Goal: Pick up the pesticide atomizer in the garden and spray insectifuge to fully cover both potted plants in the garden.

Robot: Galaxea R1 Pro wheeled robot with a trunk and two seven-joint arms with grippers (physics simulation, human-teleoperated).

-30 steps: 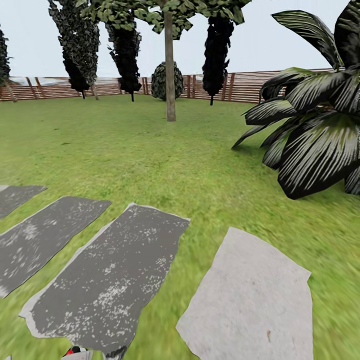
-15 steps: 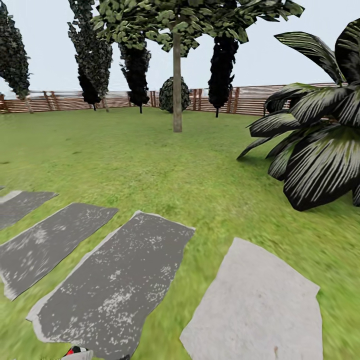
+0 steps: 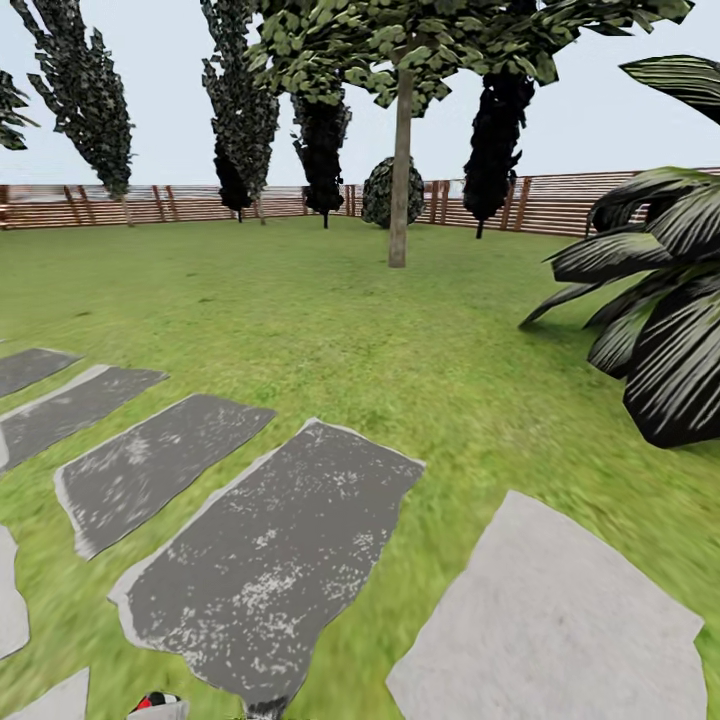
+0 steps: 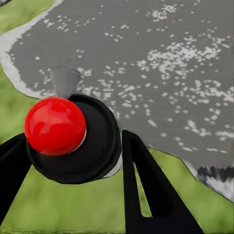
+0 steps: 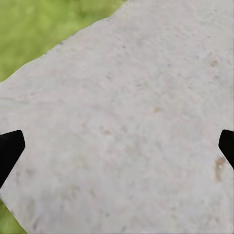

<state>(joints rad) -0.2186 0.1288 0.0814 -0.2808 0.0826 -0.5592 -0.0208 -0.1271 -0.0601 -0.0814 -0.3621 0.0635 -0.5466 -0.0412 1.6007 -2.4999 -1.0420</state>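
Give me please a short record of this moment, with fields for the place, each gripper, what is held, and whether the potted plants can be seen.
place: lawn with a row of dark grey pavers and several pale pavers, a slatted fence behind
left gripper: shut on the atomizer, whitish body with black collar and red ball top
right gripper: open, nothing between the fingertips, above a pale paver
potted plants: none visible
other plants: thin-trunked tree, large dark-leaved plant at right
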